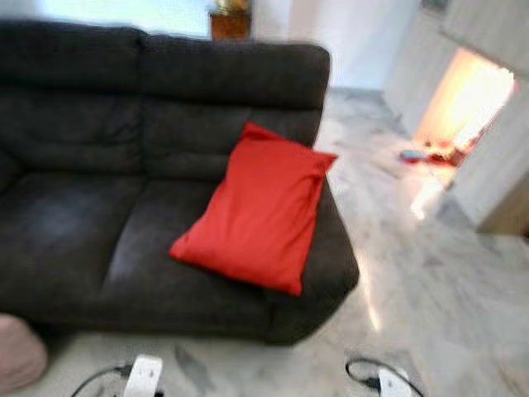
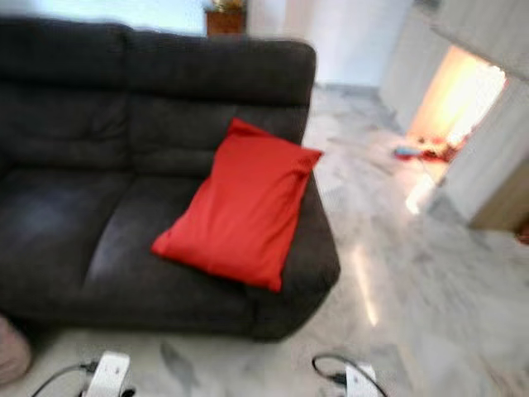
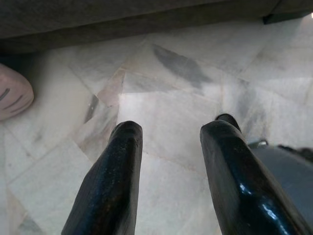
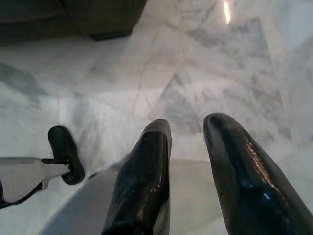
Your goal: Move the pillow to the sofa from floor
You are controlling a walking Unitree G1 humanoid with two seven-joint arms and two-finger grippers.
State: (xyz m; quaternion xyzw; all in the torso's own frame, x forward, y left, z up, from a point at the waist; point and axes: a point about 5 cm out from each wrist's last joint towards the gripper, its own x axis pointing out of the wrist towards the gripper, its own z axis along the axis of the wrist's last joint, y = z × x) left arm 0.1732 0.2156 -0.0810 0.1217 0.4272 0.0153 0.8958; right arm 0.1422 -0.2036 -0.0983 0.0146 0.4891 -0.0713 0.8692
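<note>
A red pillow [image 1: 258,207] leans tilted on the right seat of the dark grey sofa [image 1: 74,223], against the backrest and right arm. Both arms hang low in front of the sofa, over the marble floor. My left gripper [image 3: 168,134] points down at the floor with its black fingers [image 3: 115,186] apart and nothing between them. My right gripper [image 4: 188,128] also hangs over bare floor, its fingers [image 4: 146,176] a small gap apart and empty. The wrists show as white parts at the bottom edge of the eye views, left wrist [image 1: 142,378] and right wrist [image 1: 390,383].
A pink soft object [image 1: 18,351] lies on the floor at the sofa's front left corner. Marble floor [image 1: 430,273] stretches to the right toward a bright doorway [image 1: 463,103] with small toys [image 1: 426,155]. A wooden stand [image 1: 229,23] is behind the sofa.
</note>
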